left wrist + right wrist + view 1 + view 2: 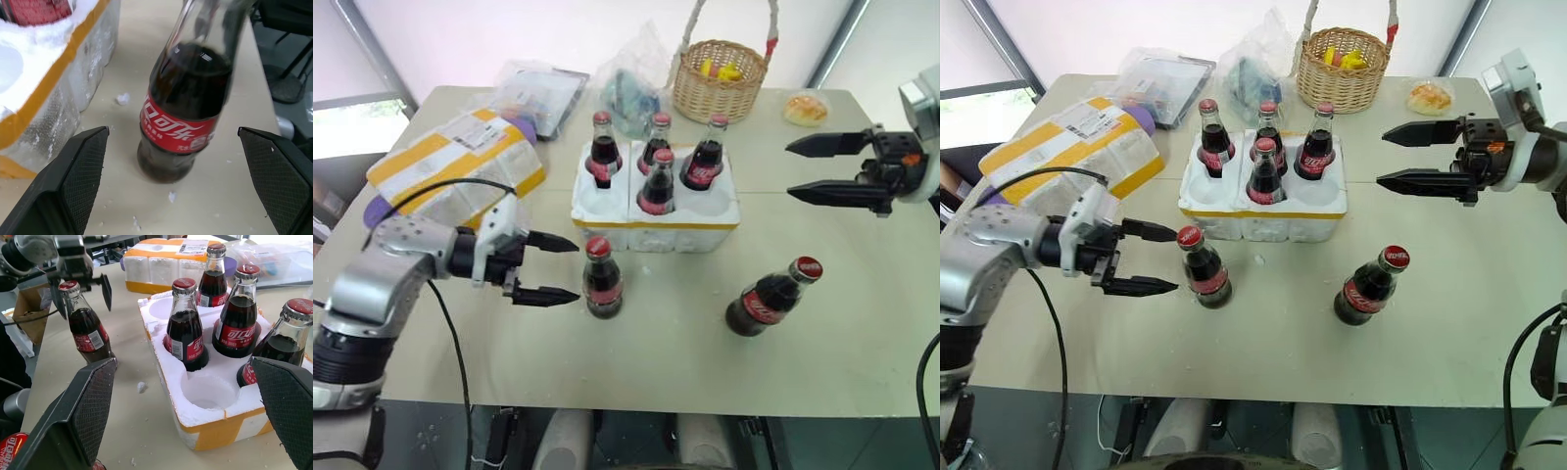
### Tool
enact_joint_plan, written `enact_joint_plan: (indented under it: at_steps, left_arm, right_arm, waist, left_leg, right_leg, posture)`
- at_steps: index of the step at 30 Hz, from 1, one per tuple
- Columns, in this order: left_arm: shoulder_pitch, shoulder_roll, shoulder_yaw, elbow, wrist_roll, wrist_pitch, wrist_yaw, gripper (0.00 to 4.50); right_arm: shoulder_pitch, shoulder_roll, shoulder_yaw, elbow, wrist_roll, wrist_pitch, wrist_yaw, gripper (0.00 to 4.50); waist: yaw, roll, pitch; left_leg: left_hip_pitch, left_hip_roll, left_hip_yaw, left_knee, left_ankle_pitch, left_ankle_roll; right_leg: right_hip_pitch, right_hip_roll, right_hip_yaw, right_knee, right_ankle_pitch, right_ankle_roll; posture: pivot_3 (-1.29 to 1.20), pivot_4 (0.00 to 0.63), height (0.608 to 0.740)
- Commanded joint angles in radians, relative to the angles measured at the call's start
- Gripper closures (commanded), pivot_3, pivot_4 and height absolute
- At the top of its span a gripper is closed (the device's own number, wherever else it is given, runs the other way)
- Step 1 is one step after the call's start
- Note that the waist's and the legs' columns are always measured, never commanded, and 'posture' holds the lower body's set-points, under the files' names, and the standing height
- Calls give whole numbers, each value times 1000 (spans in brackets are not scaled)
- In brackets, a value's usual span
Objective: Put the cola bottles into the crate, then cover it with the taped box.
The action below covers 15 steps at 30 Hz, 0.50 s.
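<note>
Left gripper (551,268), jaws wide open and empty, sits just beside an upright cola bottle (602,278) standing on the table (656,352) in front of the crate (655,210). Four cola bottles fill crate wells; a sixth bottle (771,296) stands tilted, front-right of the crate. Right gripper (808,169) hangs open right of the crate; the taped box (460,162) lies left of it.

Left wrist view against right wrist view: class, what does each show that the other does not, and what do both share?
Left wrist alone: the upright bottle's base on the table, between the open left claw's fingers. Right wrist alone: four cola bottles standing in wells, an empty well, the taped box, and the open right claw. Both: that upright bottle and the crate with its yellow tape.
</note>
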Motion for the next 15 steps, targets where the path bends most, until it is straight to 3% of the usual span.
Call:
enact_joint_plan:
  at_steps: [1,15]
  left_arm:
    - [-7,-10,-11,-22,0,-17,18,82]
    - [-118,-109,-184,23,13,32,2,82]
  right_arm:
    - [-31,-13,-24,-13,7,5,2,0]
    - [-5,1,-41,-50,22,26,-33,0]
  waist:
    - [-1,0,0]
    - [-1,0,0]
  left_leg:
    - [0,0,0,0,0,0]
    - [0,0,0,0,0,0]
  right_leg:
    - [0,0,0,0,0,0]
    - [0,0,0,0,0,0]
  posture:
    - [0,150,737]
    - [0,150,737]
